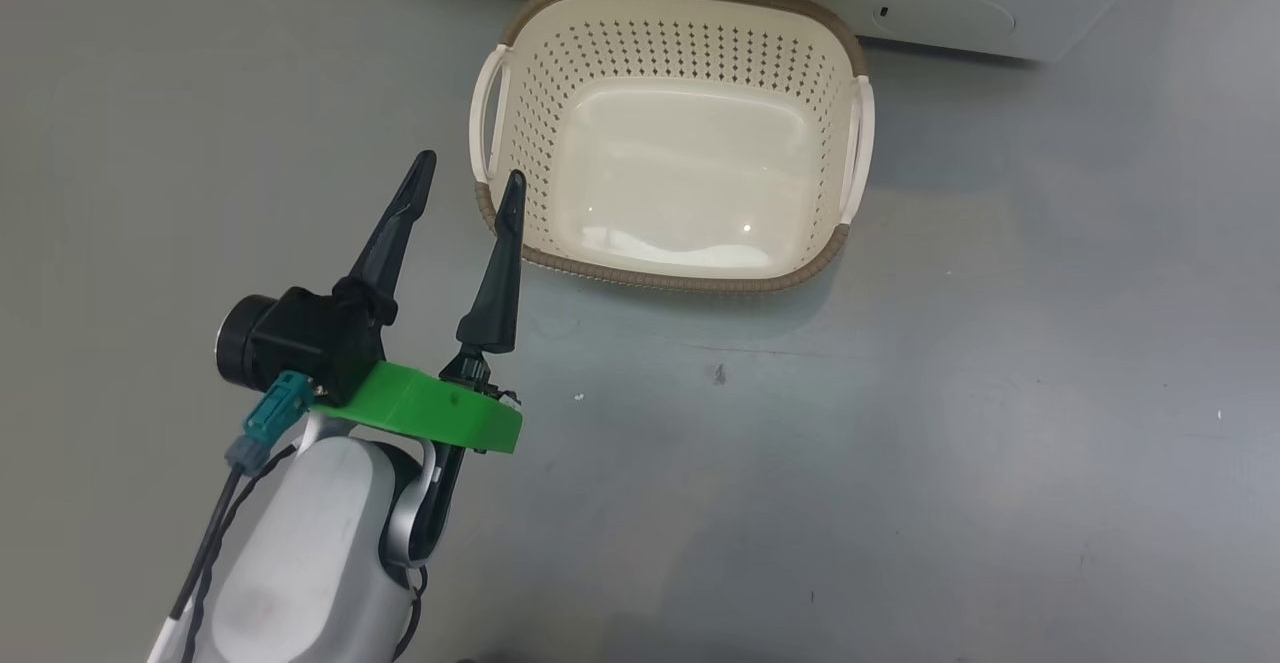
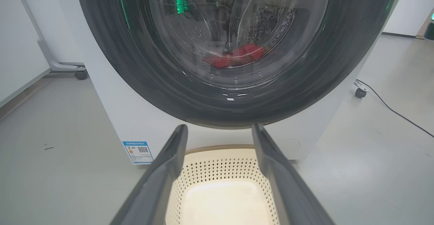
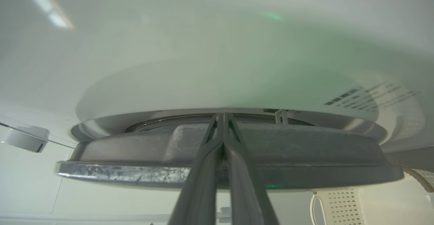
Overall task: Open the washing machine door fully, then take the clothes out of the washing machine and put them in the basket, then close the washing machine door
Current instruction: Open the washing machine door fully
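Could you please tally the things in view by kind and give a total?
washing machine: 1
washing machine door: 1
basket: 1
red clothes heap: 1
claws: 2, left claw and right claw
Total: 6

text: none legible | blue sticker (image 2: 137,152) on washing machine (image 2: 112,116): QR code, print too small | panel print (image 3: 359,97): blurred

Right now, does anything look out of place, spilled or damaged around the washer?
Nothing stands out. The basket sits upright and empty before the washing machine, the red clothes lie inside behind the door, and the floor has only small specks.
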### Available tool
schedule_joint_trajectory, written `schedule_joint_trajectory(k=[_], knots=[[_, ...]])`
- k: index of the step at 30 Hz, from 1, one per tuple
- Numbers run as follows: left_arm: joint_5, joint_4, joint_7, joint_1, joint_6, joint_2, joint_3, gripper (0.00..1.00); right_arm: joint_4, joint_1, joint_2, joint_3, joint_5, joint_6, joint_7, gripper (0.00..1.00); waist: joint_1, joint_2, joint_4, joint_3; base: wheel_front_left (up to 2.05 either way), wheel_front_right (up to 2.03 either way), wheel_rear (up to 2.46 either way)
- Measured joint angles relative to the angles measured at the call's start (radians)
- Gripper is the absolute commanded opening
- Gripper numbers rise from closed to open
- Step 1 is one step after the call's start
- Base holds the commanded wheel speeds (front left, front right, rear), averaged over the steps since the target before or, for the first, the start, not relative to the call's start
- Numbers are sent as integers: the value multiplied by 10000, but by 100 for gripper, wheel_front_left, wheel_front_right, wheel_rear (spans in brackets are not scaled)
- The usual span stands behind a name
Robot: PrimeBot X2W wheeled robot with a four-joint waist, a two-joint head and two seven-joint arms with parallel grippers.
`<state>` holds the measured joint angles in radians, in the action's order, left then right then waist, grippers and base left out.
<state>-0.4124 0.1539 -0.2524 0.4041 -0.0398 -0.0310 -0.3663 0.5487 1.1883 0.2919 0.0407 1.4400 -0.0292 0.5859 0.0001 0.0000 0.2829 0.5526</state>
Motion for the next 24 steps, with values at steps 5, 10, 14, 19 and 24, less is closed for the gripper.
schedule_joint_trajectory(k=[5, 10, 14, 19, 24], knots=[[0, -13, 2, 117, 8, 17, -157, 100, 127, 281, 134, -81, -6, -48, 234, 0, 0, 0, 106, 173, 0, 0, 0], [-13, -12, 2, 142, 61, 25, -194, 100, 343, 413, 174, -136, -6, -48, 395, 0, 0, 0, 194, 271, 0, 0, 0], [-77, -17, 2, 213, 98, 29, -196, 100, 433, 652, 213, -167, 10, -69, 570, 0, 0, 0, 230, 346, 0, 0, 0], [-104, -15, 0, 230, 157, 31, -196, 100, 562, 735, 274, -203, 151, -23, 1011, 0, -1, 0, 239, 359, 0, 0, 0], [-104, -13, 0, 274, 174, 33, -155, 100, 606, 738, 378, -270, 297, 56, 1448, 0, -1, 0, 214, 355, 0, 0, 0]])
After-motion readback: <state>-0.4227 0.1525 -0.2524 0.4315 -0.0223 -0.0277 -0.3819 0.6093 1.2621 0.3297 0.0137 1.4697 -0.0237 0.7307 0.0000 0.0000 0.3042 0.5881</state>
